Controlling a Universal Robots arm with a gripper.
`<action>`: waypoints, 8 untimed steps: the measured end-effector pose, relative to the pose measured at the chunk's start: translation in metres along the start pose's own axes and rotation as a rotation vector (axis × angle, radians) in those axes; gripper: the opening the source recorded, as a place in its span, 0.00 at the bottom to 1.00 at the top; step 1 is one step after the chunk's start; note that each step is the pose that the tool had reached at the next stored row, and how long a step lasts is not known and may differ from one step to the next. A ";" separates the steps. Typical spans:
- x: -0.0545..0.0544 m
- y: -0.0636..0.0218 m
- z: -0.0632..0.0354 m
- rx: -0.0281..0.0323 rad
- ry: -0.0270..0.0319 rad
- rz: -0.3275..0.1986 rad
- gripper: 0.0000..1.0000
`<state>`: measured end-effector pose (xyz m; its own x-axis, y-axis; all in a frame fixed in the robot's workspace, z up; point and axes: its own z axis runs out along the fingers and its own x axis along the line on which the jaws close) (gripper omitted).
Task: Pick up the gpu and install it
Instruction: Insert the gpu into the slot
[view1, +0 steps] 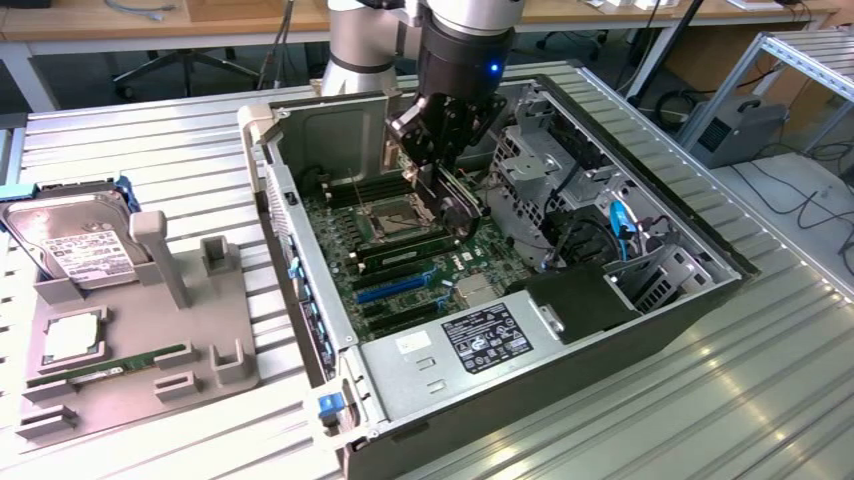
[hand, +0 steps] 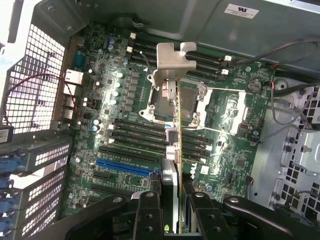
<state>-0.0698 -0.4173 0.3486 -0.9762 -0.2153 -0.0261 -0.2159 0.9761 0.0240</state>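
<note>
Claw (hand: 176, 210) partly closed, pinching gpu (hand: 178, 125). I see the card hanging lengthwise straight out from it, bracket (hand: 172, 62) end farthest, over motherboard (hand: 107, 95) socket in case (view1: 314, 125); blue slot (hand: 125, 166) off to the side.

Arm (view1: 358, 45): finished in silver-grey.
Wrist (view1: 461, 45): cased in black, marked by blue light (view1: 495, 70).
Claw (hand: 173, 196): black, studded with screws (hand: 148, 207).

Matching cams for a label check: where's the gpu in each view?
Exterior view: gpu hangs from the pincer inside the case, upper centre.
Wrist view: gpu edge-on, running out from the pincer, bracket at its far end.
Shared landmark: the blue slot.
</note>
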 end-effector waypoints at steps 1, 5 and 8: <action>0.000 0.0000 0.0000 0.0000 0.0001 -0.001 0.27; 0.000 0.0000 0.0000 -0.0002 0.0002 -0.008 0.27; 0.000 0.0000 0.0000 -0.0003 0.0003 -0.011 0.27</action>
<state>-0.0698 -0.4173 0.3486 -0.9737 -0.2262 -0.0261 -0.2268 0.9736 0.0239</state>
